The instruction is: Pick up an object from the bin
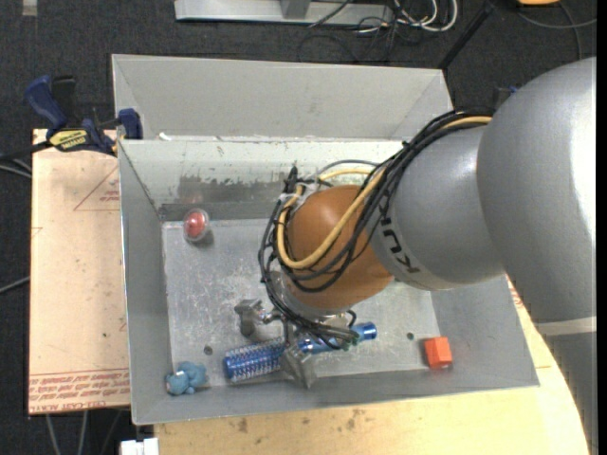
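My gripper [275, 344] is low over the front middle of the bin, under the arm's orange cover. Its two grey fingertips [248, 317] stand apart, so it is open. A blue bristly roller [252, 361] lies on the floor with its middle between them; I cannot tell whether they touch it. The roller's blue handle [366, 331] lies just right of the gripper, partly hidden by the arm.
A small blue figure [186, 378] lies in the front left corner. A red ball [196, 224] sits at the back left near the wall. An orange block [437, 352] rests at the front right. The arm covers the bin's middle and right.
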